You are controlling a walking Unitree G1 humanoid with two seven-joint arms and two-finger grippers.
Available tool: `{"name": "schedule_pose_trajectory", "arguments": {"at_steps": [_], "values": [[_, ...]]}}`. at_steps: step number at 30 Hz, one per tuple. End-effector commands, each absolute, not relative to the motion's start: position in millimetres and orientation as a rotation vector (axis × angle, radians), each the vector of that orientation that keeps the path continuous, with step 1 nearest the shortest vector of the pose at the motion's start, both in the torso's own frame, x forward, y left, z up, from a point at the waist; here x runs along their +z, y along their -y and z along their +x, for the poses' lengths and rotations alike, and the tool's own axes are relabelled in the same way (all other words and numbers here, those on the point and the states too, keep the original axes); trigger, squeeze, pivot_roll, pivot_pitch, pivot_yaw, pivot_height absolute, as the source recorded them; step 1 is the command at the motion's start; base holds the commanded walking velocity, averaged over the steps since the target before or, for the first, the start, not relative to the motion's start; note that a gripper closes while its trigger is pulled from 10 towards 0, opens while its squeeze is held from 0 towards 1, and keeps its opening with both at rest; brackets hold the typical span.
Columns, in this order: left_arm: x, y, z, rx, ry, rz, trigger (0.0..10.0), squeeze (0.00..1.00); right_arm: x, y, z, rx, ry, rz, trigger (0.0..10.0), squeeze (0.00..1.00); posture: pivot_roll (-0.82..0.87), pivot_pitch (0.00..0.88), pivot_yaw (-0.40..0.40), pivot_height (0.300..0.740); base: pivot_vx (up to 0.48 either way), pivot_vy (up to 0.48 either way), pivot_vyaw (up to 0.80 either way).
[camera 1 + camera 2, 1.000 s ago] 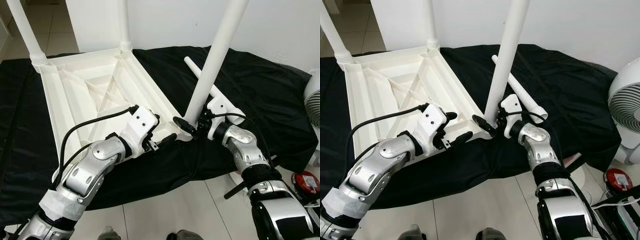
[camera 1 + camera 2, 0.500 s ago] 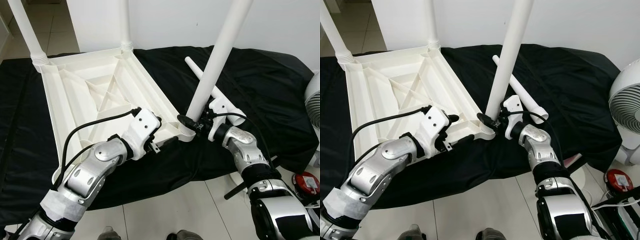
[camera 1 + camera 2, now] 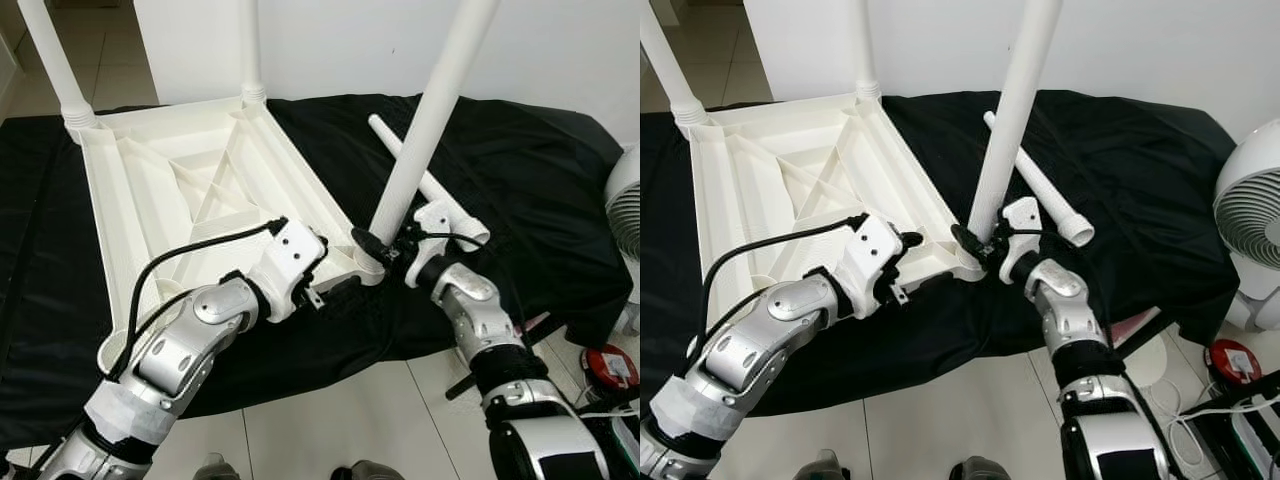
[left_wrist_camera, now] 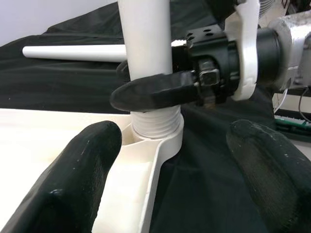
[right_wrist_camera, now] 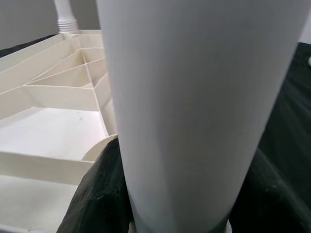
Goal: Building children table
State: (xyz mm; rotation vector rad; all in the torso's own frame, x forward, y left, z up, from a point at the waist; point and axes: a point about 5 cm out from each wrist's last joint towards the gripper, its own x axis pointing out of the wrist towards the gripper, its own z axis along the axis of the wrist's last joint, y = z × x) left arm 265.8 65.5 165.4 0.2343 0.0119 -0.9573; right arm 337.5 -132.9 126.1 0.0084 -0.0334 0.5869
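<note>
The white leg (image 3: pixel 425 120) had straightened a little since a moment before, its threaded foot in the corner socket of the upturned white tabletop (image 3: pixel 150 190) (on black cloth (image 3: pixel 520 160)). The right gripper (image 3: pixel 980 243) clamped the leg's base; the left gripper (image 4: pixel 180 160), fingers spread and holding nothing, straddled the tabletop's corner.

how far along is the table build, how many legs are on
Done: two legs stand in the far corners of the upside-down tabletop. In hand: the right pincer grips a third leg just above its threaded end at the near corner socket, while the left pincer sits open at that corner. Left: the fourth leg lies loose on the black cloth.
</note>
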Motion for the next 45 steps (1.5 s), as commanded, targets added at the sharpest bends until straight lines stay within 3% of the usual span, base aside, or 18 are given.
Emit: {"name": "schedule_pose_trajectory", "arguments": {"at_steps": [1,5,13,29,30,44,45], "values": [[165,-61,263,-1.061,-0.025,0.237,10.0,0.0,115,128,334,0.509,-0.028,0.038,10.0,0.0,0.03,0.0,-0.049,0.74,0.0,0.0,0.0],[165,-61,264,-1.058,-0.027,0.239,10.0,0.0,115,127,334,0.425,-0.039,0.049,10.0,0.0,0.03,0.0,-0.046,0.74,0.0,0.0,0.0],[164,-60,268,-1.058,-0.028,0.247,10.0,0.0,114,114,320,0.084,-0.071,0.059,10.0,0.0,0.02,0.0,-0.041,0.74,0.0,0.0,0.0],[170,-59,275,-1.058,-0.009,0.248,10.0,0.0,121,95,308,0.059,-0.071,0.04,10.0,0.0,0.01,0.0,-0.03,0.74,0.0,0.0,0.0],[170,-59,275,-1.058,-0.008,0.244,10.0,0.0,124,93,306,0.073,-0.059,0.045,10.0,1.0,0.01,0.0,-0.034,0.74,0.0,0.0,0.0],[170,-54,272,-1.072,-0.002,0.233,10.0,0.0,140,115,309,0.097,0.027,0.069,10.0,1.0,0.02,0.0,-0.041,0.74,0.0,0.0,0.0],[170,-54,271,-1.073,-0.003,0.232,10.0,0.0,138,119,309,0.155,0.018,0.047,10.0,0.96,0.02,0.0,-0.042,0.74,0.0,0.0,0.0]]}}
